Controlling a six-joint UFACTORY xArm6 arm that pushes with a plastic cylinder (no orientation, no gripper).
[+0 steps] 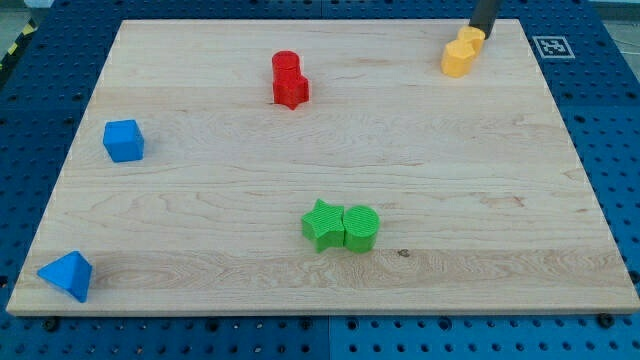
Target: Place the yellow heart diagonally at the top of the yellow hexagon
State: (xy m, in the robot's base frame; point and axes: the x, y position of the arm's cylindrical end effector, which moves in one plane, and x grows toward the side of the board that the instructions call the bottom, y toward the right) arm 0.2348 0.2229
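Two yellow blocks sit touching near the board's top right corner. The lower-left one (456, 60) looks like the hexagon. The upper-right one (470, 41) looks like the heart, lying diagonally up and right of the hexagon; its shape is partly hidden. My dark rod comes down from the view's top edge. My tip (479, 33) is at the heart's upper right side and seems to touch it.
Two red blocks (290, 80) touch at upper centre. A green star (321, 224) touches a green cylinder (361, 227) at lower centre. A blue cube (123, 140) is at left and a blue triangle (67, 275) at bottom left. The wooden board's top edge (300, 22) is close to the yellow blocks.
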